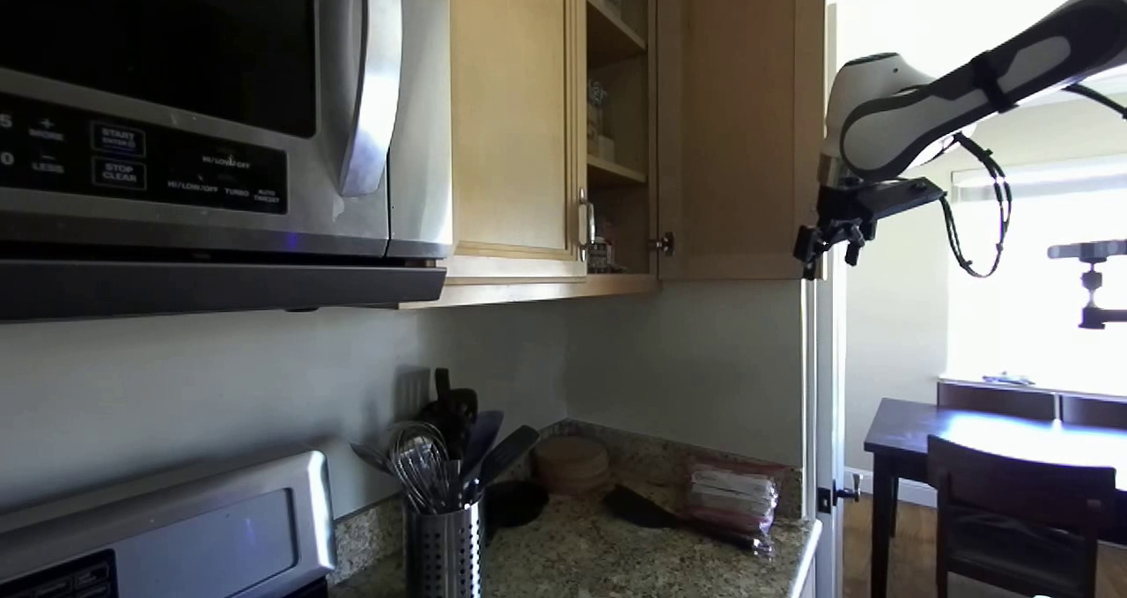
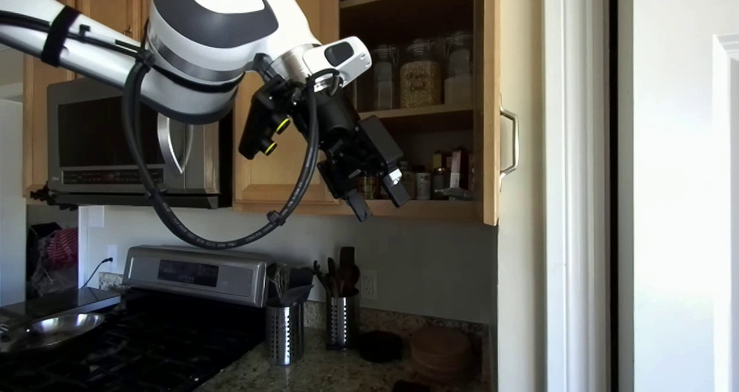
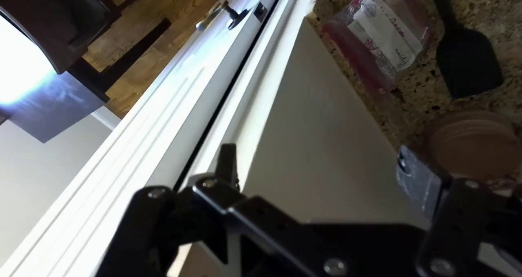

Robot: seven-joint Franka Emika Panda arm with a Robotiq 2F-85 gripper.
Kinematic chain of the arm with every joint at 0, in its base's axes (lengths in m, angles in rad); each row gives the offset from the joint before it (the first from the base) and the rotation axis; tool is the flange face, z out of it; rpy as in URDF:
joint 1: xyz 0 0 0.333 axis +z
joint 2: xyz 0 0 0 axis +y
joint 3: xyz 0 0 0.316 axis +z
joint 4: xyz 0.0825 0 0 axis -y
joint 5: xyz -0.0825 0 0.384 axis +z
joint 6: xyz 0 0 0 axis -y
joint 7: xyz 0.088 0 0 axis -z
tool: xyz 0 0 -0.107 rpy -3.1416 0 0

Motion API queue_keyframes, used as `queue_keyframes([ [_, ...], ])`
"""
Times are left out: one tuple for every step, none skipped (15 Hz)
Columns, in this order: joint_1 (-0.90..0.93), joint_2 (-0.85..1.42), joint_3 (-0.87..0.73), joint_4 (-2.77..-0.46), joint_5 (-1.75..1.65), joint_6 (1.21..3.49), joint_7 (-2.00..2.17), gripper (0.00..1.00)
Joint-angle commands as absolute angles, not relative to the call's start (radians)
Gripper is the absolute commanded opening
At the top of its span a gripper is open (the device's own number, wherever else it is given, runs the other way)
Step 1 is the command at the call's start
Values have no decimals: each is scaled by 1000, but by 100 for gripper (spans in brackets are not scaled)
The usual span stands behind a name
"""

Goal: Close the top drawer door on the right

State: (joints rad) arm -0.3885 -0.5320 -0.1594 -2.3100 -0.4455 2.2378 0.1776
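The upper cabinet door (image 1: 731,122) is a tall light maple panel that stands open. An exterior view shows its inner face, with a hinge at its left. In an exterior view it shows nearly edge-on (image 2: 491,103), with its metal bar handle (image 2: 511,144) on the outer face. My gripper (image 1: 830,259) is open and empty, overlapping the door's free edge in the view of its inner face. In an exterior view it hangs left of the door (image 2: 382,207), before the open shelves. In the wrist view its fingers (image 3: 316,154) are wide apart with nothing between them. I cannot tell whether it touches the door.
The matching cabinet door (image 1: 511,114) nearer the microwave (image 1: 423,96) is shut. Shelves hold jars (image 2: 420,77) and small containers. Utensil holders (image 1: 445,554), a bagged package (image 1: 731,497) and a dark spatula (image 3: 469,60) are on the counter. A white door (image 3: 179,105) stands beside the wall.
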Motion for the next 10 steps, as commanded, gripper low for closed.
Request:
queue_keyframes([
  [-432,-464,-181,-2250,-478,2297,230,100],
  [-445,-450,-187,-2237,-486,2313,238,100],
  [-455,-438,-190,-2225,-494,2323,247,100],
  [-466,-424,-197,-2212,-504,2339,255,100],
  [-472,-412,-203,-2202,-509,2354,260,100],
  [-476,-397,-216,-2189,-505,2366,256,100],
  [-480,-386,-223,-2180,-504,2373,255,100],
  [-477,-377,-241,-2176,-487,2394,243,100],
  [-471,-368,-256,-2170,-470,2407,231,100],
  [-468,-358,-271,-2167,-454,2423,226,100],
])
